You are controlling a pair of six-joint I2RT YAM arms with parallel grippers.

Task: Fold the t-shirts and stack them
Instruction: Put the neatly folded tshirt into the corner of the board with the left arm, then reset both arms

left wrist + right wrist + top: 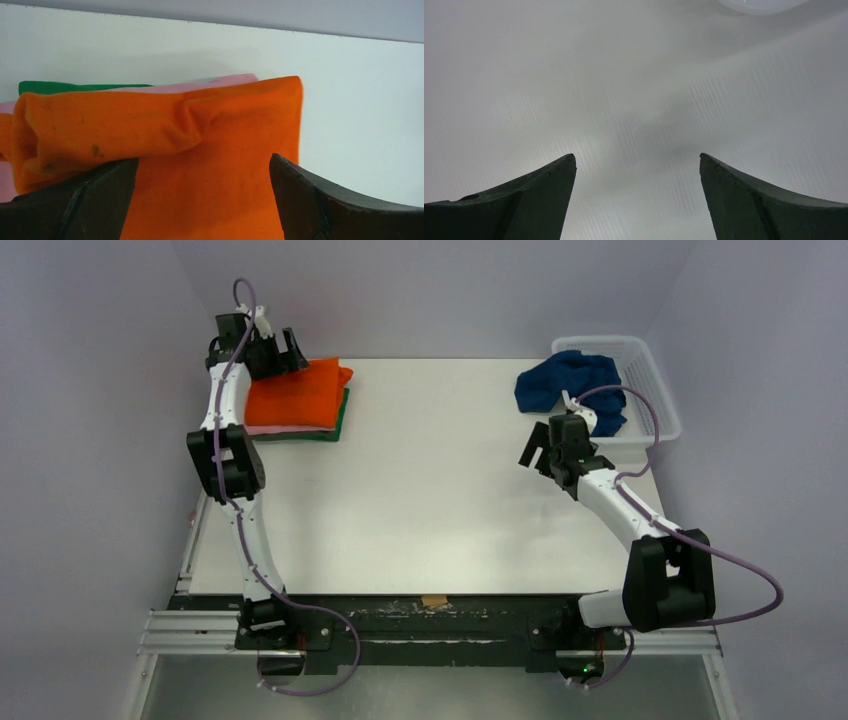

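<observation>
A folded orange t-shirt [297,394] [210,150] tops a stack at the table's far left, over a pink t-shirt [262,429] [200,86] and a dark green t-shirt [338,420] [65,87]. My left gripper [292,350] [204,165] hovers open over the stack's far edge, holding nothing. A crumpled navy blue t-shirt [570,385] hangs out of the white mesh basket [655,390] at the far right. My right gripper [537,450] [638,160] stands open just in front of the basket, with only bare table between its fingers.
The white table [440,490] runs between the stack and the basket. A small tan scrap [434,601] lies at the near edge by the arm bases. Grey walls close in on the left, right and back.
</observation>
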